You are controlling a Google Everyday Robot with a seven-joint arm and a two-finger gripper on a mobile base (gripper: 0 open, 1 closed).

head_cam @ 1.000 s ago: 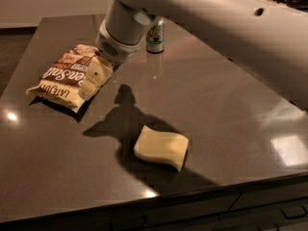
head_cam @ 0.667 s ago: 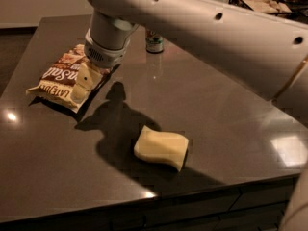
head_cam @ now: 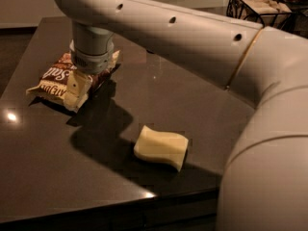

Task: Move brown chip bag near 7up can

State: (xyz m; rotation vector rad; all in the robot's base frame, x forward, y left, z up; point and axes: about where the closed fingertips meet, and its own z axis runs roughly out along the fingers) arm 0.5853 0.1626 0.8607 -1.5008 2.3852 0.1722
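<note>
The brown chip bag [head_cam: 52, 79] lies flat at the left of the dark table [head_cam: 192, 109], with white script lettering and cream ends. My gripper [head_cam: 78, 88] points down from the grey wrist and sits right on the bag's right half, covering part of it. The 7up can is hidden behind my arm, which spans the frame from the right.
A pale-yellow wavy sponge-like block [head_cam: 161, 147] lies near the table's front edge, right of the bag. A black wire basket [head_cam: 260, 6] with pale contents stands off the table at the back right. My arm's shadow falls between bag and block.
My gripper has moved left and down, from the bag's right edge onto the bag. My arm now covers the can, which showed at the back before.
</note>
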